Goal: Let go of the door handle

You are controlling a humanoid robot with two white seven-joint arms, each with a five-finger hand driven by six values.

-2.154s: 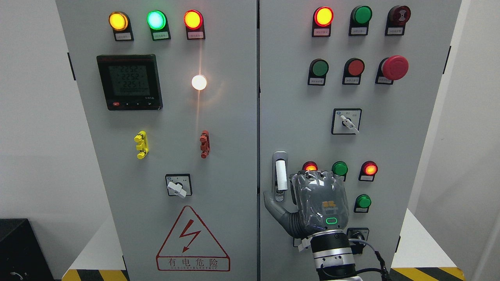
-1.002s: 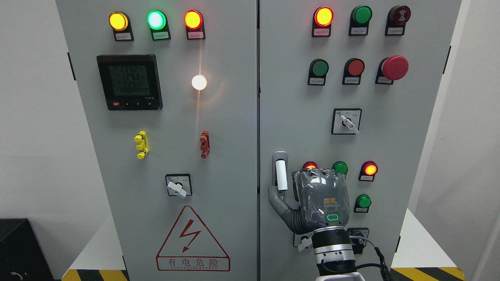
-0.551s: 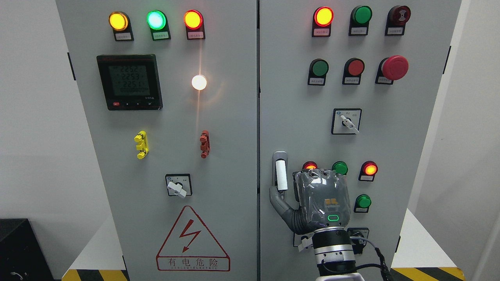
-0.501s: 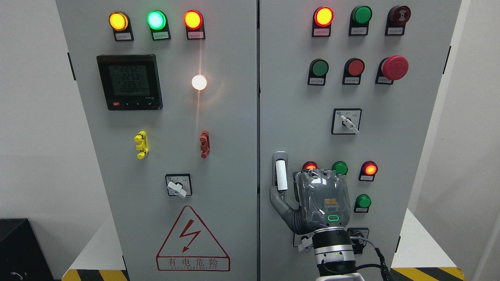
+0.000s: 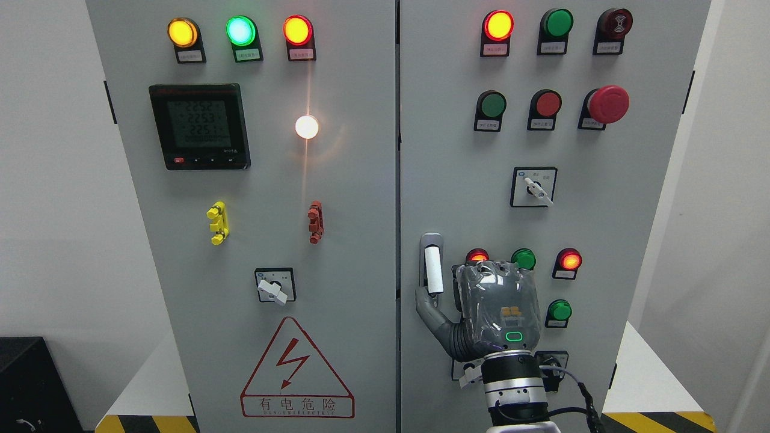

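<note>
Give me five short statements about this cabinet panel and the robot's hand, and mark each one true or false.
1. The right hand is beside the door handle. True.
2. The digital meter sits on the right door. False: it is on the left door.
3. The big red mushroom button is on the right door. True.
4. The warning triangle is green. False: it is red.
5. The left hand rests on the yellow clip. False: no left hand is in view.
</note>
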